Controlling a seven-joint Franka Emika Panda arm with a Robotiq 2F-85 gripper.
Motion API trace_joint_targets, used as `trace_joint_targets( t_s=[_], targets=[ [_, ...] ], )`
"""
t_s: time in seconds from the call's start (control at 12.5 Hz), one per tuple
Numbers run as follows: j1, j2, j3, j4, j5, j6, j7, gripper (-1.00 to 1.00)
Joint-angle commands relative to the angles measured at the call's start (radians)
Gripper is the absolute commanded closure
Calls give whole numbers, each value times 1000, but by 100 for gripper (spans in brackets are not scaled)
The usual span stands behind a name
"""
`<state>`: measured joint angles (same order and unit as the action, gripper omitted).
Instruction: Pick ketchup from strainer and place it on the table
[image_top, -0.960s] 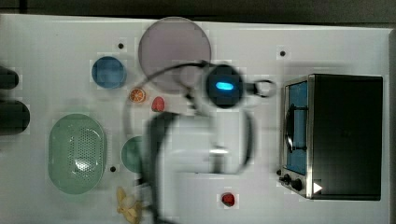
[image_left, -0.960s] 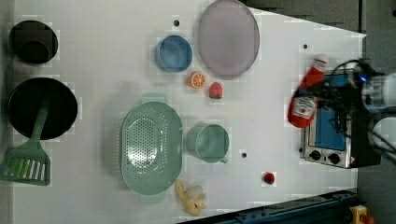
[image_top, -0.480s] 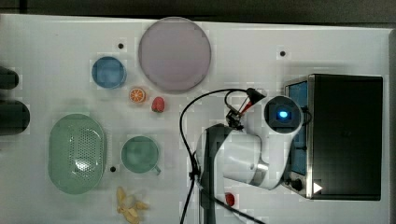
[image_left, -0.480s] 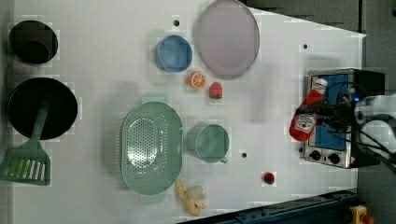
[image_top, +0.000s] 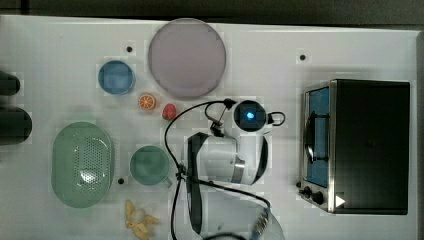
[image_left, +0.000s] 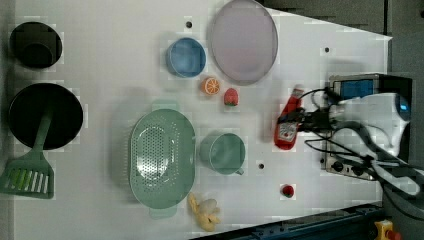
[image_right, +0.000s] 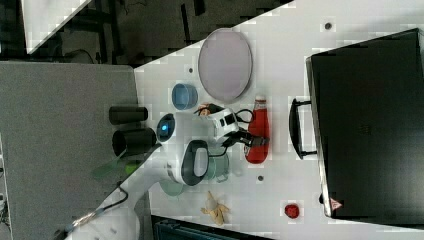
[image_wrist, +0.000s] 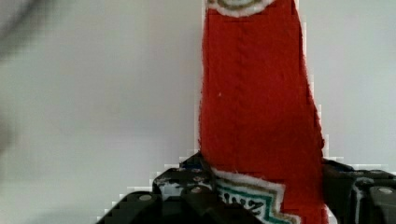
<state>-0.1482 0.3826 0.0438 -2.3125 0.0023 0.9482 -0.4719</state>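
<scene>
The ketchup (image_left: 287, 125), a red bottle with a white label, lies lengthwise over the white table (image_left: 100, 50) between the green mug and the oven. My gripper (image_left: 301, 121) is shut on the ketchup near its label. In the right view the ketchup (image_right: 257, 132) sits in the gripper (image_right: 251, 141) with its pale cap toward the plate. The wrist view has the ketchup (image_wrist: 257, 102) running away from the gripper (image_wrist: 266, 198), with one dark finger (image_wrist: 187, 186) on either side. I cannot tell whether the bottle touches the table. The pale green strainer (image_top: 82, 162) (image_left: 161, 155) holds nothing.
A toaster oven (image_top: 360, 145) stands at the top view's right. The green mug (image_left: 223, 152), a lilac plate (image_left: 243, 40), a blue bowl (image_left: 186, 56), an orange slice (image_left: 211, 85), a strawberry (image_left: 230, 96), a small red fruit (image_left: 287, 190) and a banana (image_left: 204, 212) surround the bottle.
The arm has swung away from the oven toward the top view's left. The ketchup has travelled with it to the left view's left, still gripped.
</scene>
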Motion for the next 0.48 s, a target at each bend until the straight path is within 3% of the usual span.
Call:
trace_joint_targets(
  t_s=[0.08,0.24,0.48],
  targets=[
    [10,-3,4,-13,2,53,-35,-51],
    [10,-20,4,-11,3,49,-34,-100],
    [10,-141,16,22,10,-23,-7,-100]
  ],
)
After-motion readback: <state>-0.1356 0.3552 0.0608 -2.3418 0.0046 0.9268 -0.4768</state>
